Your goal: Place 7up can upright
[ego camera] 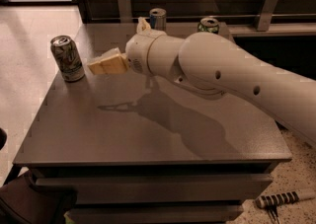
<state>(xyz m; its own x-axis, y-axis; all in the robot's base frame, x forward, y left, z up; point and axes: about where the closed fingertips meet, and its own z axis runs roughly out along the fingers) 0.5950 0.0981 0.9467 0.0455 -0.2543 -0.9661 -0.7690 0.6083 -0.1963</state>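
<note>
Three drink cans stand on the dark grey, flat-topped counter (148, 134), and the one that matters is the whitish-silver 7up can with green markings and a silver top (67, 58). It sits at the left of the frame, close to the counter's left edge. It is upright on its base with its top facing up and shows no lean that I can make out.

The cream-coloured pincer (94, 66) at the end of the thick white robot arm (222, 75) hangs above the counter, just right of that can. Its tip points leftward, about level with the can's top. A narrow gap seems to separate the two, though from this angle it could be a light touch. I cannot tell whether the pincer is spread or closed; it has no hold on anything that shows.

At the back edge, in the upper middle of the frame, a slim blue-and-silver can (158, 18) and a dark green can (209, 24) stand well away from the work.

As I judge it, the task is still under way, though the can stands on its own. What remains is for the arm to reach the can and grip it.
</note>
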